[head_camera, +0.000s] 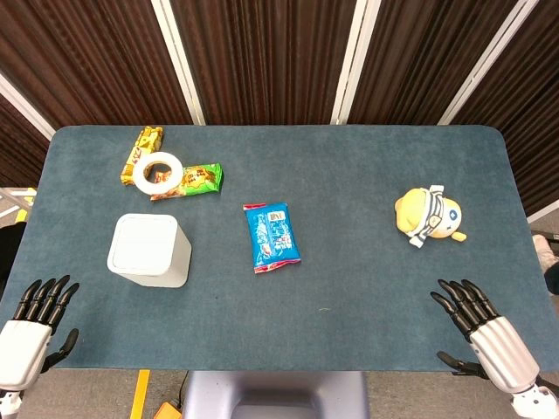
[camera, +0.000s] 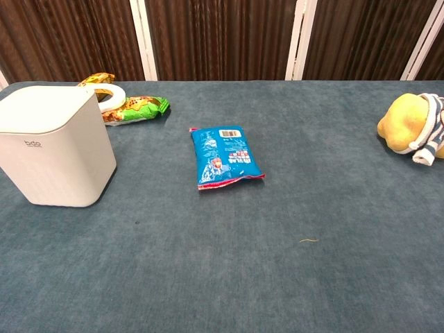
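My left hand (head_camera: 33, 327) hovers at the table's near left corner, fingers spread, holding nothing; the white lidded bin (head_camera: 149, 250) is the closest thing to it. My right hand (head_camera: 483, 330) is at the near right corner, also spread and empty, with the yellow plush toy (head_camera: 429, 215) beyond it. A blue snack packet (head_camera: 272, 236) lies flat in the middle of the table. The chest view shows the bin (camera: 57, 144), the blue packet (camera: 223, 157) and the plush toy (camera: 414, 127), but neither hand.
At the far left a white tape roll (head_camera: 158, 173) rests on a yellow snack packet (head_camera: 141, 148) and a green one (head_camera: 199, 179). The blue-grey table (head_camera: 349, 288) ends at dark curtains behind. A small thread (camera: 308, 241) lies on the cloth.
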You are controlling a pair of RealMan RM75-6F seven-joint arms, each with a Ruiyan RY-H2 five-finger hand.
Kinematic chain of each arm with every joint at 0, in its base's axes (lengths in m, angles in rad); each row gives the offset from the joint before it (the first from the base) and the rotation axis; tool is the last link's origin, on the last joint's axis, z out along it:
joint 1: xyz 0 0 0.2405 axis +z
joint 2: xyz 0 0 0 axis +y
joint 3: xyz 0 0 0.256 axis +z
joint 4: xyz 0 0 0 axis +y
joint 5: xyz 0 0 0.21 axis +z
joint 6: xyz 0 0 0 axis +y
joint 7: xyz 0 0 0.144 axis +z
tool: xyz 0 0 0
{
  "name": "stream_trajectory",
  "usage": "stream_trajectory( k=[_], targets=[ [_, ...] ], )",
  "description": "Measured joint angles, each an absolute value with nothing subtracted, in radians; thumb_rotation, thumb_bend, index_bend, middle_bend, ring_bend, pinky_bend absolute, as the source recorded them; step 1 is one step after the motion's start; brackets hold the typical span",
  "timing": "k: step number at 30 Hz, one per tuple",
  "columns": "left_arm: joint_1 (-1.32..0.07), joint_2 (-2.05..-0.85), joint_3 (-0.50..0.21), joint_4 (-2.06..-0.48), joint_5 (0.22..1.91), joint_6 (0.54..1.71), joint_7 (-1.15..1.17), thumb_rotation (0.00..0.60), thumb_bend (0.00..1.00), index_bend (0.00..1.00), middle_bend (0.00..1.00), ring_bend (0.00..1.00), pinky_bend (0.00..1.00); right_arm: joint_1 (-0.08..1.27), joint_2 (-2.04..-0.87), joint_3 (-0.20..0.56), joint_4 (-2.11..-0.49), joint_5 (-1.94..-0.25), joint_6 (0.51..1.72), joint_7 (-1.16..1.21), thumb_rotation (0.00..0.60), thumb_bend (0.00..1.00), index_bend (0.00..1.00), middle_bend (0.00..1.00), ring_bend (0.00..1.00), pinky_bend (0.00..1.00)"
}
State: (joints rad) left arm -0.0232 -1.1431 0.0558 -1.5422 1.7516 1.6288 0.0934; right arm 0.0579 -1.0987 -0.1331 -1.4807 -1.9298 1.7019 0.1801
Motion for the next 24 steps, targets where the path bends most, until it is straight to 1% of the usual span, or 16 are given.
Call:
stream_trajectory(
  k=[4,6,7,8,9,10,11,12,13,14,15,16,18,24],
  targets=[
    [-0.027,-1.150,0.056,-1.545,1.746,1.616,0.103,0.600,0.42,0.00,0.00,0.00,0.04,0.064,-1.096,-0.132,-1.482,-1.924,1.692,0.197,0.600,0.13,0.00,0.00,0.00,0.00],
    [-0.034,-1.155,0.056,-1.545,1.756,1.610,0.102,0.600,0.42,0.00,0.00,0.00,0.07,0.065,-1.092,-0.133,-1.483,-1.923,1.692,0.205,0.600,0.13,0.00,0.00,0.00,0.00],
    [-0.040,-1.159,0.056,-1.545,1.764,1.607,0.100,0.600,0.42,0.00,0.01,0.01,0.13,0.065,-1.091,-0.133,-1.483,-1.924,1.694,0.208,0.600,0.13,0.00,0.00,0.00,0.00],
    [-0.048,-1.162,0.055,-1.548,1.772,1.603,0.099,0.600,0.42,0.00,0.05,0.06,0.23,0.065,-1.090,-0.133,-1.483,-1.926,1.696,0.210,0.600,0.13,0.00,0.00,0.00,0.00],
    [-0.060,-1.167,0.049,-1.556,1.778,1.597,0.102,0.600,0.42,0.00,0.16,0.19,0.41,0.065,-1.090,-0.135,-1.481,-1.929,1.697,0.210,0.600,0.13,0.00,0.00,0.00,0.00],
    [-0.069,-1.171,0.041,-1.563,1.782,1.595,0.109,0.600,0.42,0.00,0.27,0.31,0.55,0.066,-1.090,-0.136,-1.480,-1.931,1.695,0.211,0.600,0.13,0.00,0.00,0.00,0.00],
    [-0.080,-1.177,0.031,-1.569,1.786,1.592,0.118,0.600,0.42,0.00,0.47,0.52,0.75,0.067,-1.089,-0.139,-1.480,-1.933,1.691,0.213,0.600,0.13,0.00,0.00,0.00,0.00],
    [-0.096,-1.184,0.017,-1.577,1.788,1.584,0.132,0.600,0.42,0.00,0.64,0.67,0.88,0.068,-1.087,-0.143,-1.481,-1.936,1.686,0.216,0.600,0.13,0.00,0.00,0.00,0.00],
    [-0.108,-1.187,0.010,-1.585,1.788,1.573,0.139,0.600,0.42,0.00,0.79,0.81,0.96,0.069,-1.086,-0.144,-1.482,-1.939,1.685,0.218,0.600,0.13,0.00,0.00,0.00,0.00],
    [-0.118,-1.188,0.005,-1.595,1.784,1.557,0.141,0.600,0.42,0.00,0.89,0.89,0.99,0.070,-1.085,-0.145,-1.482,-1.942,1.685,0.219,0.600,0.13,0.00,0.00,0.00,0.00],
    [-0.132,-1.188,-0.002,-1.612,1.772,1.529,0.142,0.600,0.42,0.00,0.95,0.94,1.00,0.071,-1.085,-0.146,-1.483,-1.945,1.687,0.219,0.600,0.13,0.00,0.00,0.00,0.00],
    [-0.143,-1.188,-0.009,-1.627,1.758,1.504,0.143,0.600,0.42,0.00,0.98,0.97,1.00,0.071,-1.085,-0.147,-1.483,-1.948,1.688,0.219,0.600,0.13,0.00,0.00,0.00,0.00],
    [-0.168,-1.188,-0.028,-1.660,1.708,1.447,0.162,0.600,0.42,0.01,1.00,1.00,1.00,0.071,-1.086,-0.147,-1.484,-1.950,1.691,0.219,0.600,0.13,0.00,0.00,0.00,0.00],
    [-0.231,-1.175,-0.068,-1.746,1.523,1.283,0.270,0.600,0.42,0.00,1.00,1.00,1.00,0.074,-1.090,-0.144,-1.484,-1.941,1.677,0.212,0.600,0.13,0.00,0.00,0.00,0.00]
  ],
)
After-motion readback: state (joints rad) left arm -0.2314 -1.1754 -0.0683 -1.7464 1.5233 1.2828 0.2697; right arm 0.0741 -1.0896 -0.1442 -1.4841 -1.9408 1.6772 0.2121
